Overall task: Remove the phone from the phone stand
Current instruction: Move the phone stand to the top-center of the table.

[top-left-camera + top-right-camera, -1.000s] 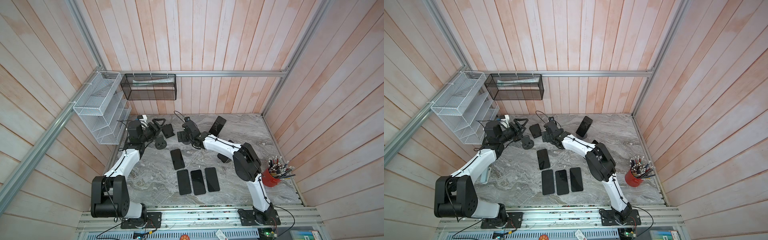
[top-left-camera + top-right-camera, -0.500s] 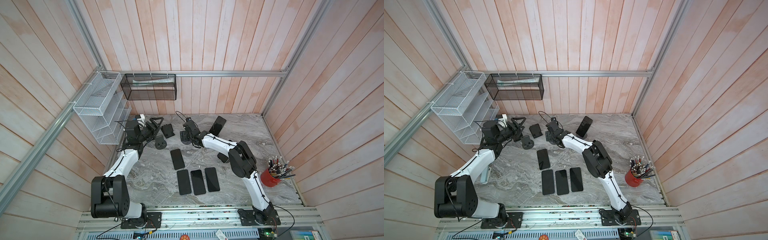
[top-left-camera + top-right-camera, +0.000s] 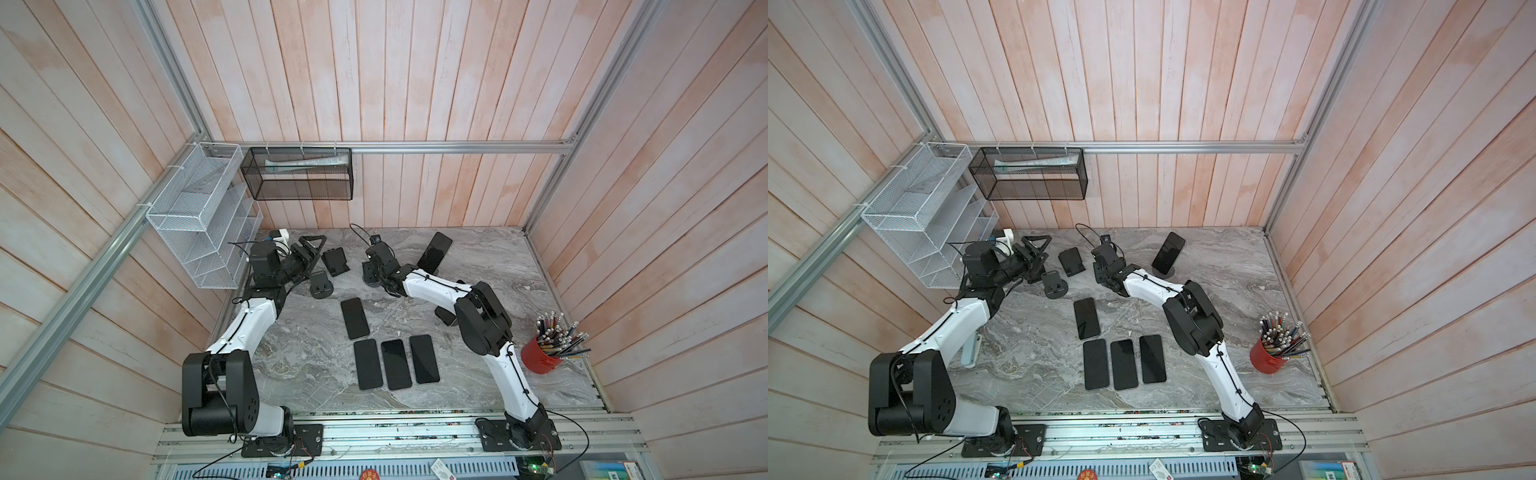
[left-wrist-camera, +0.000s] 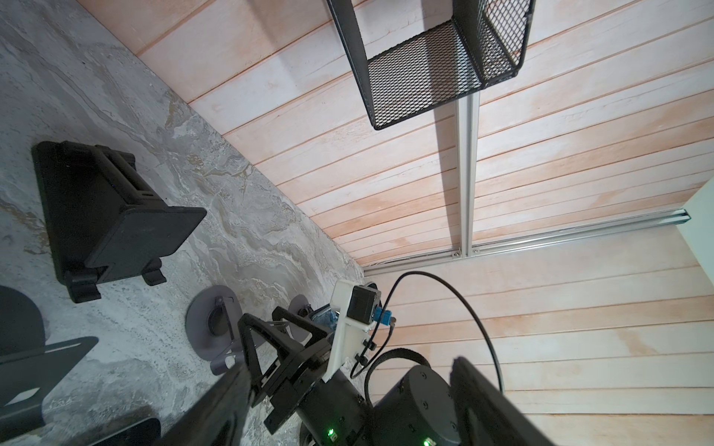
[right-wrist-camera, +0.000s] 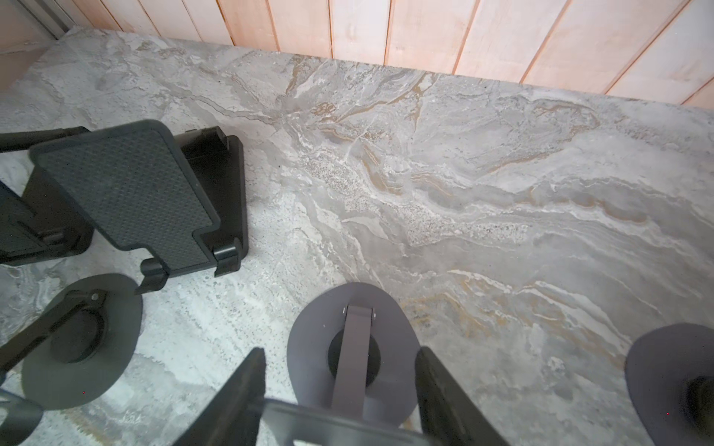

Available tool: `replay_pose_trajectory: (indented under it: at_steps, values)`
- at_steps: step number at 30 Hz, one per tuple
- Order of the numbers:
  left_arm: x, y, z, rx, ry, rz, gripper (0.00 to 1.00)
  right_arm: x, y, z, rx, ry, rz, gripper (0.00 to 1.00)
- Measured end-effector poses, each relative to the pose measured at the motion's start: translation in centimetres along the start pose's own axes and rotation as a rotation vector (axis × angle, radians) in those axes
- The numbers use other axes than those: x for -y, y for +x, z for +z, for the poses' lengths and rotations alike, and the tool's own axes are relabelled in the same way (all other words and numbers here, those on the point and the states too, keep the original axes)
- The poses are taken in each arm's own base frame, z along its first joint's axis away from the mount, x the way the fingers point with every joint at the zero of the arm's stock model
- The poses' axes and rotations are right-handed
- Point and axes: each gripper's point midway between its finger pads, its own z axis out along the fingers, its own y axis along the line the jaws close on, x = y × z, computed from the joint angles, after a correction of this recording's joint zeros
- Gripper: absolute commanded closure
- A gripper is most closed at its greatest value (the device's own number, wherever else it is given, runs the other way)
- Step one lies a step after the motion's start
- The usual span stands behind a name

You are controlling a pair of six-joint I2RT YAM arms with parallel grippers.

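Observation:
A black phone [image 3: 434, 253] [image 3: 1168, 252] leans upright on its phone stand [image 3: 1163, 272] at the back of the marble table, and neither gripper touches it. My right gripper [image 3: 372, 270] [image 5: 342, 351] is to the left of it, low over an empty grey round-based stand [image 3: 371, 279] [image 5: 309, 347]. Its jaws are part open, with that stand between the fingers [image 5: 239, 390]. My left gripper [image 3: 309, 249] [image 4: 351, 367] hangs open at the back left, holding nothing and pointing toward the right arm.
A black folding stand [image 3: 335, 262] [image 5: 127, 193] and a black round stand [image 3: 322, 287] sit between the grippers. Several phones lie flat mid-table [image 3: 354, 318] [image 3: 395, 363]. A red pen cup [image 3: 542, 357] stands at the right, and wire baskets [image 3: 199, 216] [image 3: 299, 174] hang on the walls.
The right gripper's jaws have narrowed from wide open to part open around the grey stand, and the right elbow has shifted a little. The left arm has hardly moved.

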Motion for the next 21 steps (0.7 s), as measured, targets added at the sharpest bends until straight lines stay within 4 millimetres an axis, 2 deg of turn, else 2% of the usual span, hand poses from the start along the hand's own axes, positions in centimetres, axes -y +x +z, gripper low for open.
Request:
replay_pose_trajectory:
  at_steps: [5,9,11,16,21]
  values:
    - [0.0,0.0,0.0,-0.001,0.000,0.000,0.17,-1.0,-3.2,2.8,0.066,-0.049,0.024,0.39]
    - [0.0,0.0,0.0,-0.001,0.000,0.000,0.17,-0.3,-2.8,5.0,0.056,-0.044,0.030,0.38]
    - [0.0,0.0,0.0,0.000,0.000,0.000,0.17,-0.3,-3.0,5.1,0.058,-0.047,0.033,0.37]
    - [0.0,0.0,0.0,-0.001,0.000,0.000,0.17,-0.5,-3.1,5.0,0.043,-0.051,0.017,0.15]
    - [0.1,0.1,0.0,-0.005,0.002,0.001,0.17,-0.6,-2.4,4.5,0.016,-0.035,-0.018,0.10]
